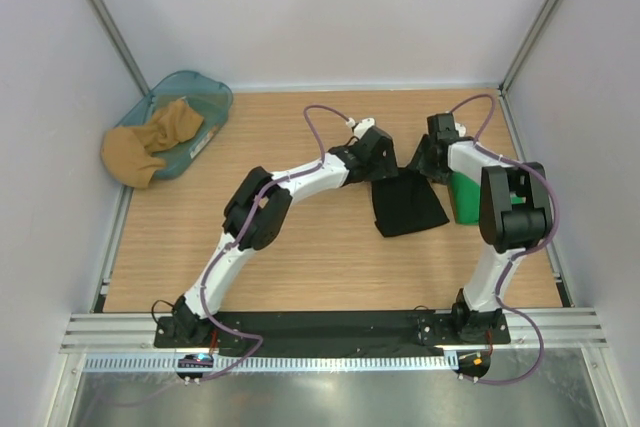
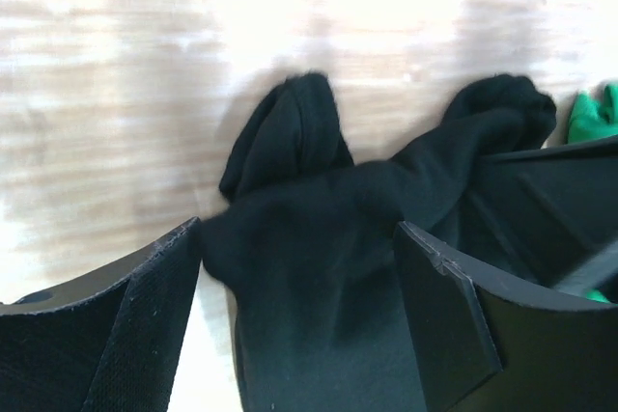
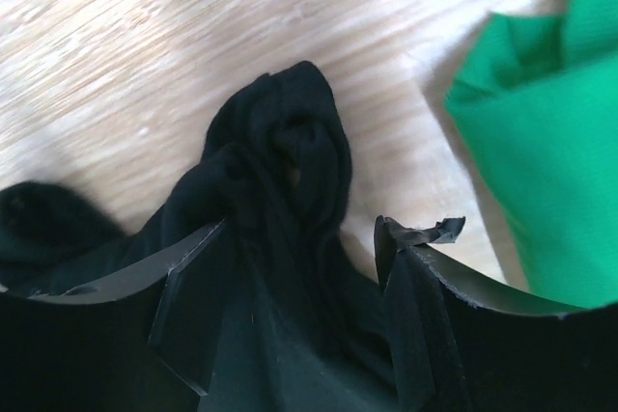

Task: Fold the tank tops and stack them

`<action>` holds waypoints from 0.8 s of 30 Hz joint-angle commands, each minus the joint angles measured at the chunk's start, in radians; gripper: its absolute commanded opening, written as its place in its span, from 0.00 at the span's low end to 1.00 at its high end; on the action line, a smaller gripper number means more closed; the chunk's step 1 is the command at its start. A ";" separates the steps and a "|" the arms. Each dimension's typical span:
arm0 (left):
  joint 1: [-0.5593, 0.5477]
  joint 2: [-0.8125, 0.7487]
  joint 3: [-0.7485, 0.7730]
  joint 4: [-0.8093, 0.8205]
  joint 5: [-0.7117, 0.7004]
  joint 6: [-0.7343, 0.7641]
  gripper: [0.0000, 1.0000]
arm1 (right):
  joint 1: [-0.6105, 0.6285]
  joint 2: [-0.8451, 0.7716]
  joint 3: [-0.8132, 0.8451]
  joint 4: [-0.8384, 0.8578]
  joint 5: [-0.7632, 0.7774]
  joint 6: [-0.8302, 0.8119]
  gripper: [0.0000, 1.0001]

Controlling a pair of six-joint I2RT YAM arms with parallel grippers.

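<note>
Your left end effector (image 2: 299,238) stands spread, its two fingers wide apart, with a bunched end of the black tank top (image 2: 319,267) lying loose between them and not pinched. Your right end effector (image 3: 299,229) is spread as well, its fingers either side of the other bunched end of the same garment.

From overhead, you see the black tank top as a compact dark patch on the right half of the bench (image 1: 300,267), its far edge under both end effectors. Just beside it on the right lies the green tank top (image 1: 463,202), flat on the wood and partly hidden by your right arm.

Well apart from both, at the far left corner, a teal basket (image 1: 213,107) sits at an angle against the left wall. A tan garment (image 1: 150,142) is crumpled inside it and spills over its near rim.

The bench is pale wood grain, shut in by plain white walls (image 1: 320,7) with metal posts (image 1: 105,22) in the far corners. A black plate (image 1: 330,327) at the near edge carries both arm bases, with a ribbed metal rail (image 1: 100,332) running alongside it. Purple cables (image 1: 320,117) loop along each arm.
</note>
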 commanded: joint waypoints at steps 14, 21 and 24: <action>0.033 0.178 0.166 -0.048 0.043 -0.029 0.46 | -0.005 0.128 0.105 0.075 -0.140 -0.034 0.31; 0.039 0.164 0.157 0.033 0.058 0.012 0.00 | -0.005 0.077 0.097 0.111 -0.147 -0.031 0.01; 0.037 0.100 0.088 0.116 0.072 0.010 0.00 | -0.005 -0.007 0.054 0.137 -0.145 -0.027 0.01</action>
